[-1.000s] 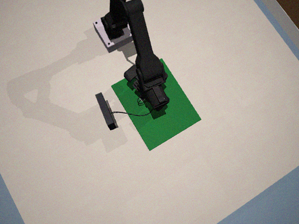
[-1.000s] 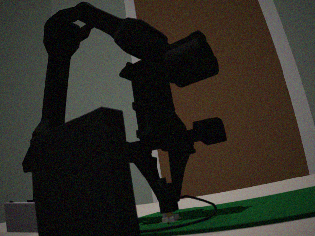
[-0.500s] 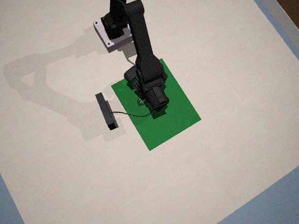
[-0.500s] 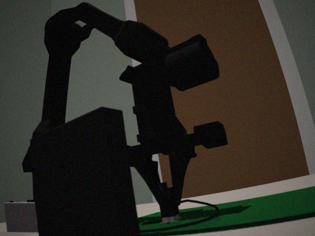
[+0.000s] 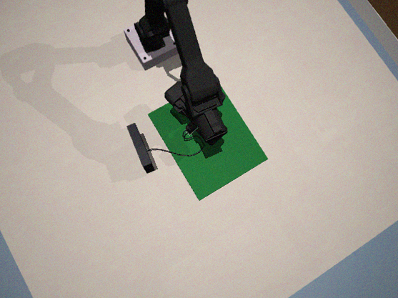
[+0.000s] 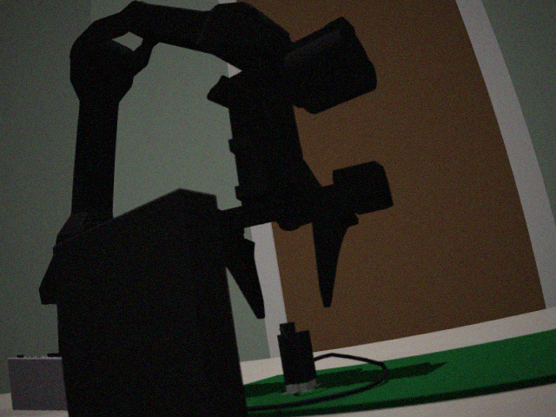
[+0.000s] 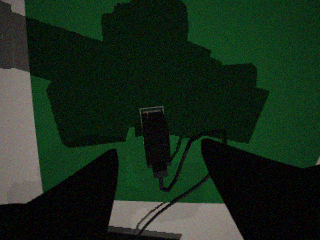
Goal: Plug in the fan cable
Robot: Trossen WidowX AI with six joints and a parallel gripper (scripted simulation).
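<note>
The black plug (image 5: 190,129) (image 6: 296,354) (image 7: 156,142) stands upright on the four-pin header (image 6: 298,387) (image 7: 151,110) on the green board (image 5: 236,155) (image 6: 448,367) (image 7: 250,40). Its thin black cable (image 5: 176,153) (image 6: 377,366) (image 7: 182,160) loops over the board to the flat black fan (image 5: 140,148) (image 6: 148,305) (image 7: 145,234) on the table left of the board. My gripper (image 6: 294,309) (image 7: 159,150) is open. It hangs just above the plug, one finger on each side. The fingertips are clear of the plug and the board and hold nothing.
The arm's grey base plate (image 5: 147,50) (image 6: 31,381) stands on the beige table behind the board. The arm leans over the board's far part and casts a dark shadow on it. In the exterior view the fan hides the lower left.
</note>
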